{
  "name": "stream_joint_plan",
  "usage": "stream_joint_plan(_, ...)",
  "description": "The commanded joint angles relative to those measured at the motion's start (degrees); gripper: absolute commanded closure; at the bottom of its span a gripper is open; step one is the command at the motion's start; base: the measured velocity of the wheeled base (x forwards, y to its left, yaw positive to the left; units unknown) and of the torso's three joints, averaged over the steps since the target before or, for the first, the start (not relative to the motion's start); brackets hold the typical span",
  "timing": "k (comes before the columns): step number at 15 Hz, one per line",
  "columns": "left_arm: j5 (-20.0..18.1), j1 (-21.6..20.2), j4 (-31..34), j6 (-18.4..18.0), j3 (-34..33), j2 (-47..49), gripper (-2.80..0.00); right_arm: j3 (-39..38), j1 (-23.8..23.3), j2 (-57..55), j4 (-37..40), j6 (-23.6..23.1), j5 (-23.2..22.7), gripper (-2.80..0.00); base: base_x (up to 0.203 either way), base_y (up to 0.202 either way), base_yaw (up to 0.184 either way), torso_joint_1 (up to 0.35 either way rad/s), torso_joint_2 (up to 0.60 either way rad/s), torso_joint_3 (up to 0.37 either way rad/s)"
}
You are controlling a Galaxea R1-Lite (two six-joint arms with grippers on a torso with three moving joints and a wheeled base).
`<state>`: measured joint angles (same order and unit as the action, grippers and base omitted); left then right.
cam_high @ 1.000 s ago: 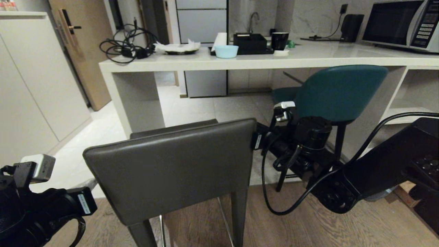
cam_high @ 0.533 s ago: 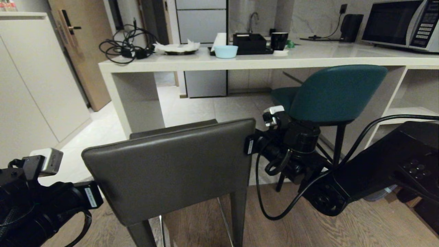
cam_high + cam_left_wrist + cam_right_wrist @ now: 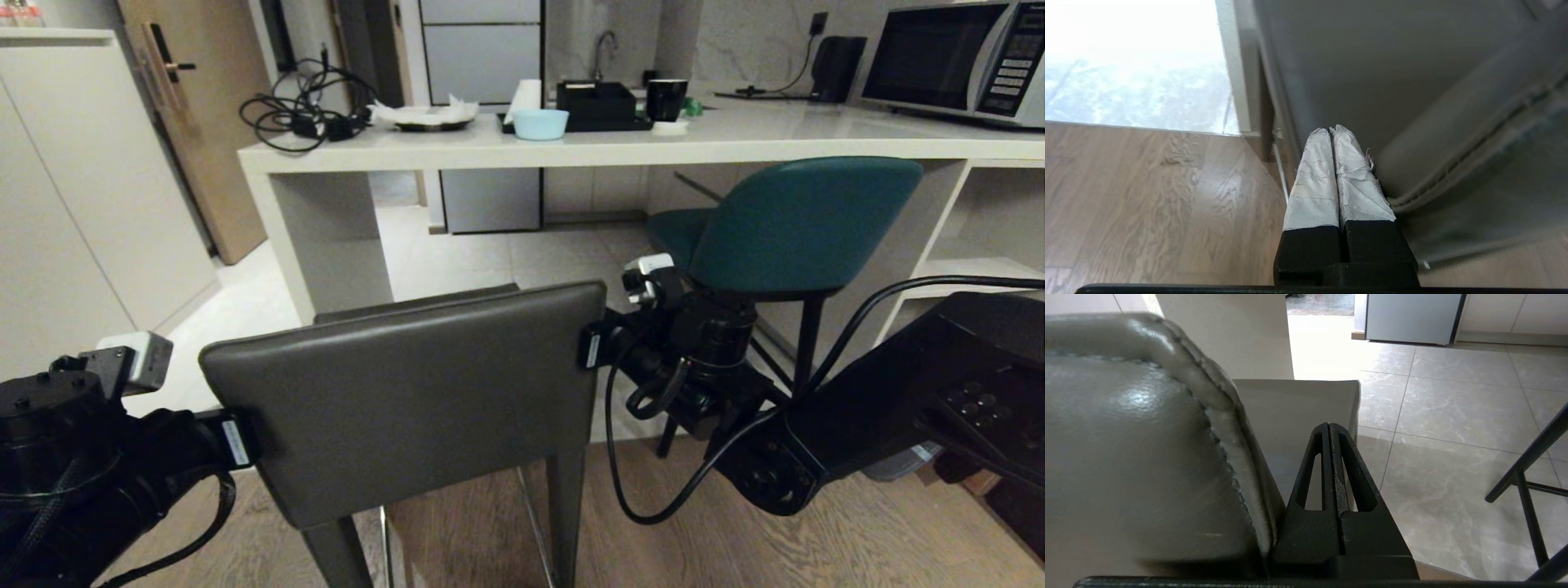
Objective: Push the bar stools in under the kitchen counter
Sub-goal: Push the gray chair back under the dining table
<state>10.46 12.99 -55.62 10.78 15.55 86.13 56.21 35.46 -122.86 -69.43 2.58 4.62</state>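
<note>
The left hand [image 3: 1331,134], fingers pressed together and holding nothing, sits against the left edge of the dark grey stool [image 3: 408,392] backrest. The right hand [image 3: 1329,428], likewise pressed together and empty, sits just beside the backrest's right edge. That stool stands near, short of the pale surface [image 3: 735,139]; the teal stool [image 3: 800,220] stands farther right, partly tucked under it.

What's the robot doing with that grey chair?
It is tidying the stools under the kitchen counter. The teal stool is already tucked in at the counter. The grey stool stands out on the wood floor, short of the counter. The robot has a closed hand at each side of its backrest: the left hand at the left edge, the right hand at the right edge.
</note>
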Motion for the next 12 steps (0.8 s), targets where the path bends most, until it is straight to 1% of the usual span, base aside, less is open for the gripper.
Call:
stream_joint_plan(1,-0.03,2.6,-0.63,0.12,1.47,2.7,0.0,-0.07,-0.04,-0.01,-0.27,-0.04,-0.05,0.0,0.0,0.0,0.0,0.0,0.0,0.0)
stream_joint_plan(3,1.79,6.25,-0.63,0.48,1.23,2.78,0.0,0.32,-0.13,-0.11,-0.09,-0.05,-0.05,0.0,0.0,0.0,0.0,0.0,0.0,0.0)
stream_joint_plan(6,4.22,12.34,-0.56,2.99,0.49,3.06,0.0,1.01,-0.61,-0.89,-0.09,-0.04,0.46,0.0,0.0,0.0,0.0,0.0,0.0,0.0)
stream_joint_plan(7,5.57,14.57,-0.55,4.17,0.11,3.81,0.0,1.01,-0.98,-1.07,-0.09,-0.04,1.47,0.0,0.0,0.0,0.0,0.0,0.0,0.0)
stream_joint_plan(8,7.31,15.94,-0.59,5.54,-0.02,5.33,0.0,0.92,-1.25,-0.99,-0.09,-0.04,1.8,0.0,0.0,0.0,0.0,0.0,0.0,0.0)
stream_joint_plan(9,8.32,16.35,-0.66,6.26,0.11,6.59,0.0,0.92,-1.27,-0.97,-0.09,-0.04,1.88,0.0,0.0,0.0,0.0,0.0,0.0,0.0)
stream_joint_plan(12,8.61,17.53,-0.67,6.51,0.34,6.86,0.0,2.22,-1.32,-1.37,0.11,-0.12,1.88,0.0,0.0,0.0,0.0,0.0,0.0,0.0)
